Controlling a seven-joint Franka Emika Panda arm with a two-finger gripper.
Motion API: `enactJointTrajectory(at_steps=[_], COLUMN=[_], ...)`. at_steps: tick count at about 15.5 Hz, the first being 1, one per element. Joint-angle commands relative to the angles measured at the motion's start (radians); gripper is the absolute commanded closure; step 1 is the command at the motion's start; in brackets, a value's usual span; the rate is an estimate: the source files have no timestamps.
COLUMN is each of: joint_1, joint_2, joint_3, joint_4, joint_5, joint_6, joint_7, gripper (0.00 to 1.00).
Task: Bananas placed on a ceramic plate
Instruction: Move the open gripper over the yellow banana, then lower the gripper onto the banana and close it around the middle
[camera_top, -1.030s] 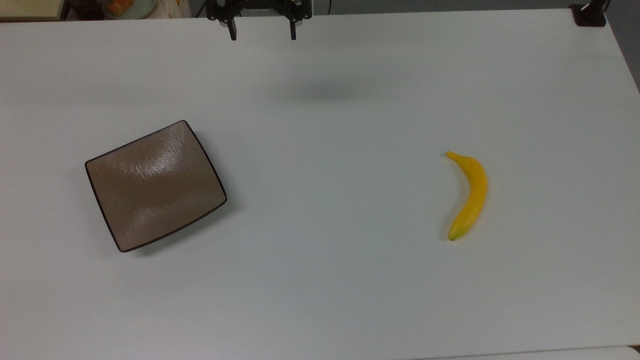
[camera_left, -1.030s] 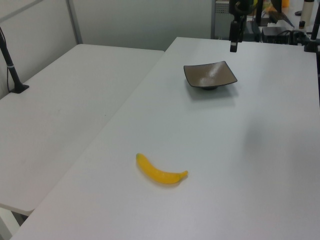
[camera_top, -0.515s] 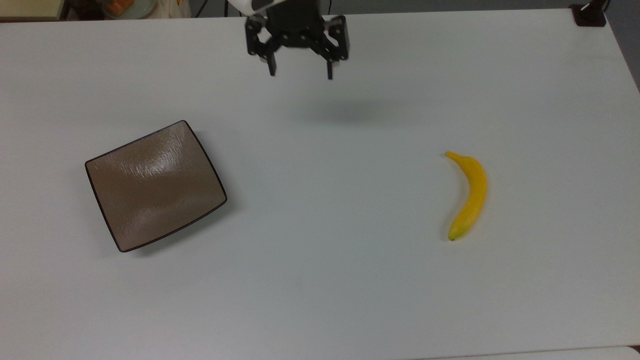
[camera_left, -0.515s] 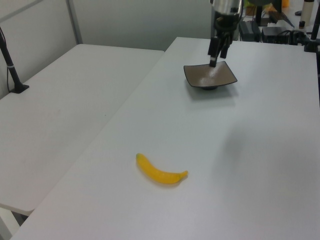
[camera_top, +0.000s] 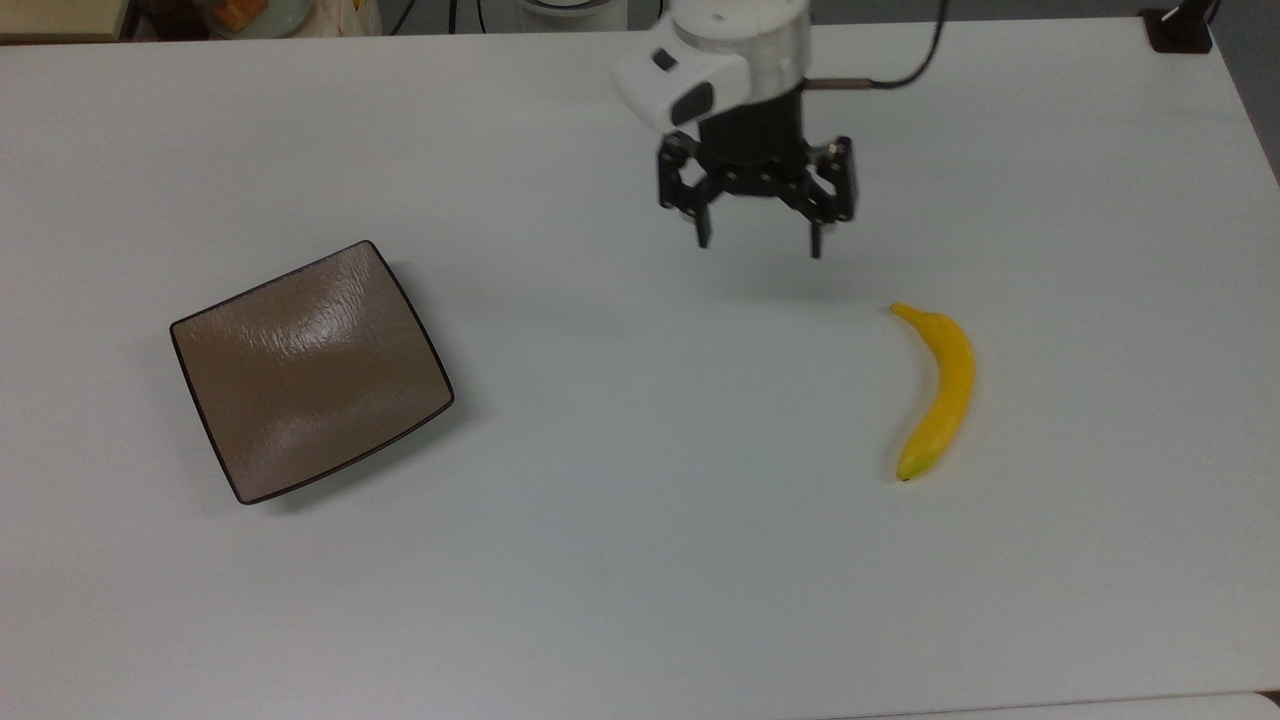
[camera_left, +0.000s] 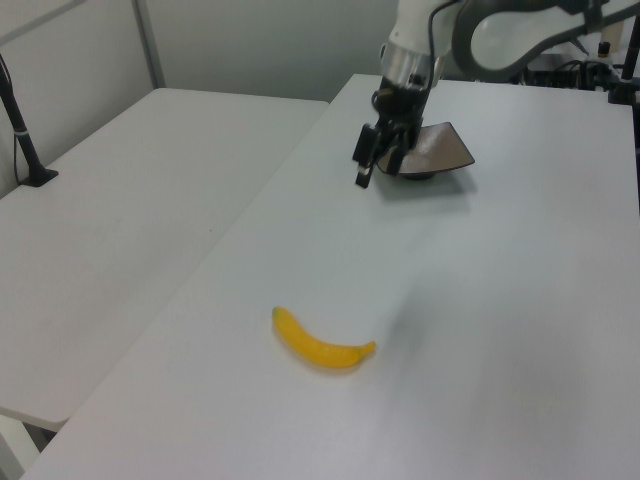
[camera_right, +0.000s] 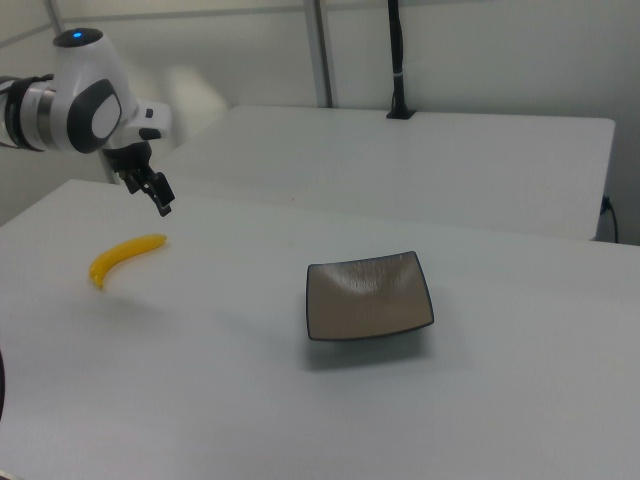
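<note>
We see the arm reaching out over the white worktop (camera_top: 600, 560) with its white wrist segment above and the black gripper (camera_top: 759, 243) pointing down, raised off the surface and holding nothing. Its jaws are spread wide, the two dark fingers (camera_top: 703, 235) well apart from each other in the top view. In the left view the gripper (camera_left: 366, 172) hangs in front of the plate, and in the right view it (camera_right: 160, 201) sits just above and beside the banana's far end.

The bananas (camera_top: 938, 390), a single yellow curved fruit, lie flat on the worktop toward the top view's right, the thin stem end nearest the gripper and untouched. In the left view we see them (camera_left: 321, 343) in the foreground, and in the right view (camera_right: 122, 256) at the right view's left.

The ceramic plate (camera_top: 310, 370), square, brown and glossy with a dark rim, rests on the worktop at the top view's left, well apart from the bananas; it (camera_right: 368, 295) has nothing on it.
</note>
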Motion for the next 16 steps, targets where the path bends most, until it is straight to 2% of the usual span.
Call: enactJointTrajectory(at_steps=[1, 4, 6, 13, 16], joint_1=[0.057, 0.096, 0.116, 0.162, 0.168], joint_2=[0.159, 0.263, 0.317, 0.452, 0.517], joint_3=[0.005, 0.014, 0.035, 0.097, 0.117], joint_4=[0.158, 0.247, 0.264, 0.292, 0.333], joint_5=[-0.009, -0.02, -0.052, -0.306, -0.375], joint_6=[0.038, 0.052, 0.117, 0.26, 0.271], joint_7=[0.056, 0.065, 0.118, 0.399, 0.451], gripper=[0.0, 0.0, 0.0, 0.0, 0.0])
